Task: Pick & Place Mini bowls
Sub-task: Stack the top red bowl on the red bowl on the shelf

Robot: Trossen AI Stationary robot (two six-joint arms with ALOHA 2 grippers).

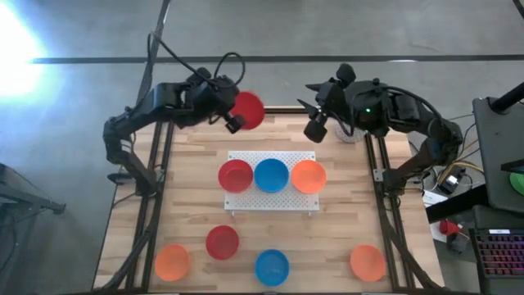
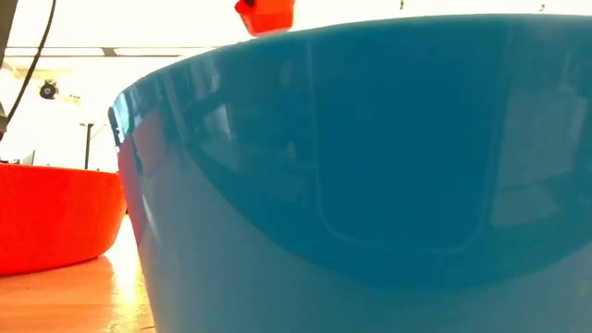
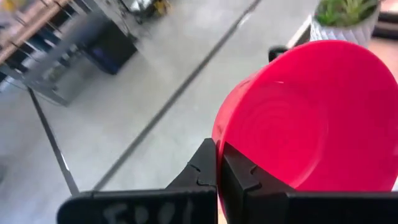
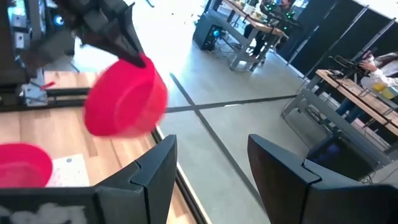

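Your left tool (image 1: 232,121) sits at the upper left of centre in the high view, its fingers pressed together on the rim of a red bowl (image 1: 248,110) that it carries tilted above the far edge of the surface (image 1: 196,205). In the left wrist view the same red bowl (image 3: 311,118) fills the right half of the frame, its rim pinched between the two dark fingers (image 3: 202,171), with bare floor behind it. Your right tool (image 1: 314,127) hangs at the upper right of centre in the high view, partly open and holding nothing; its wrist view shows the gap between its fingers (image 4: 155,165) over the floor, and the carried red bowl (image 4: 127,102) at the left of that frame.

At the centre of the high view, a white perforated board (image 1: 273,197) carries three bowls in a row, touching or nearly so: red bowl on the board (image 1: 235,176), blue bowl on the board (image 1: 271,175), orange bowl on the board (image 1: 309,176). Along the bottom of the frame four more lie apart on the wood: an orange bowl at lower left (image 1: 172,261), a red bowl beside it (image 1: 222,242), a blue bowl at bottom centre (image 1: 272,267) and an orange bowl at lower right (image 1: 368,262). The low view is almost filled by the wall of a blue bowl (image 2: 370,176), with a red one (image 2: 55,217) at its left
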